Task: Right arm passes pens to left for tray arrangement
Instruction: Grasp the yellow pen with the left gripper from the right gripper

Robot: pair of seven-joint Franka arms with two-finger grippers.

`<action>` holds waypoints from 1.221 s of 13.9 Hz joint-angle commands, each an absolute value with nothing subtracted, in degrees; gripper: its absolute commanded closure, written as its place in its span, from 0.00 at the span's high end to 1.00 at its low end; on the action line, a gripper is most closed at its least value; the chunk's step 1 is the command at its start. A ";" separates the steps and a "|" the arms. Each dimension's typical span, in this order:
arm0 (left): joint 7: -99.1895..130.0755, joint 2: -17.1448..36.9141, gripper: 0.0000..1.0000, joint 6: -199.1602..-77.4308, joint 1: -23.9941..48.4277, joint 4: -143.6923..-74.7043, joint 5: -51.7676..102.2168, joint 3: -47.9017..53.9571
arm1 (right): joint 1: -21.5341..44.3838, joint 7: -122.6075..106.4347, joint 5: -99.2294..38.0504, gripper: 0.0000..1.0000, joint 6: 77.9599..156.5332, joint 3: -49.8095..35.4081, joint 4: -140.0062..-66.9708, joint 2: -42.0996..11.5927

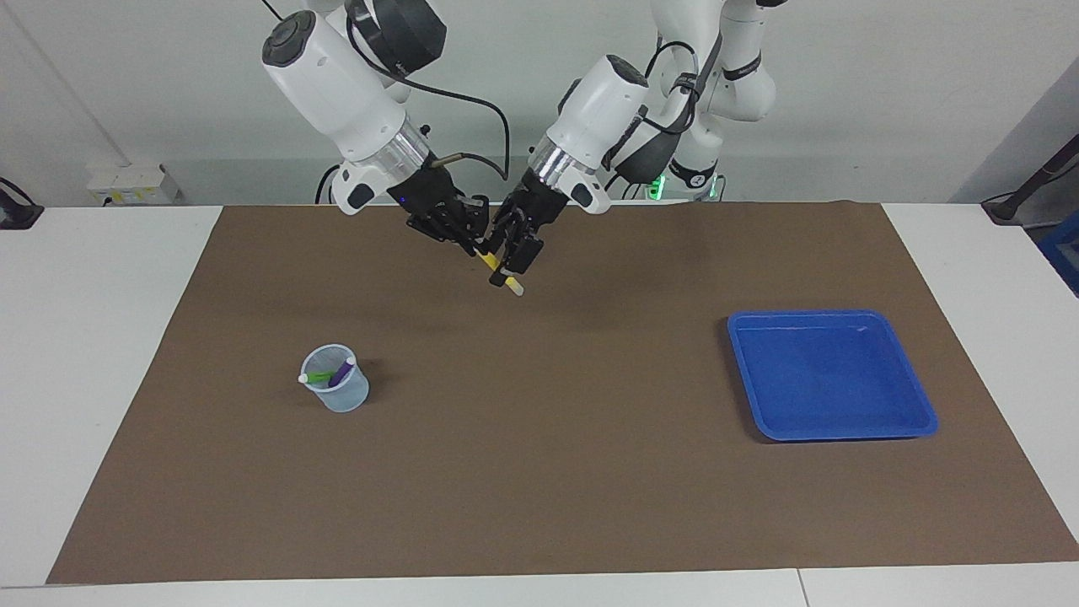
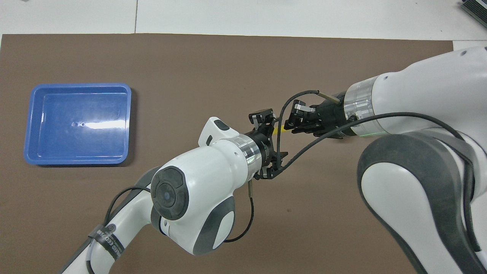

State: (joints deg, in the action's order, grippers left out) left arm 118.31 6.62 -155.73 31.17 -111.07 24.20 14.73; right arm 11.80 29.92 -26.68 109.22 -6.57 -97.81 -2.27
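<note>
One yellow pen mid-handover above mat: right gripper clamped on it, left gripper around its lower end, closure unclear. Two pens wait in cup. Next: left must grip firmly, right release, carry to tray.

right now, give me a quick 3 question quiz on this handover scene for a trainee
1. True or false: the blue tray already holds a pen.
2. Which pen does the right gripper hold over the brown mat? A) green B) yellow C) purple
3. Where are the other two pens?

Key
1. False: the tray holds no pen.
2. B: the yellow pen, with the left gripper around its lower end.
3. The green pen and purple pen stand in the small clear cup, toward the right arm's end of the table.
</note>
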 commanded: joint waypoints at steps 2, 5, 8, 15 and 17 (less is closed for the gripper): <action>117.86 6.68 0.81 -148.91 29.98 -108.73 24.61 14.15 | 11.95 30.24 -28.04 0.04 110.39 -6.50 -98.79 -2.02; 117.42 6.77 0.67 -148.71 29.53 -108.37 24.52 14.24 | 11.95 30.06 -28.04 0.04 110.39 -6.50 -98.88 -2.02; 117.51 6.77 0.37 -148.80 29.44 -108.54 24.61 14.15 | 11.95 29.88 -28.04 0.04 110.39 -6.50 -98.96 -1.93; 117.60 6.68 0.00 -148.80 29.44 -108.54 24.61 14.24 | 11.95 29.79 -28.04 0.04 110.39 -6.50 -99.32 -1.76; 117.60 6.77 0.00 -148.80 29.44 -108.54 24.61 14.15 | 11.95 29.79 -28.04 0.05 110.39 -6.50 -99.32 -1.76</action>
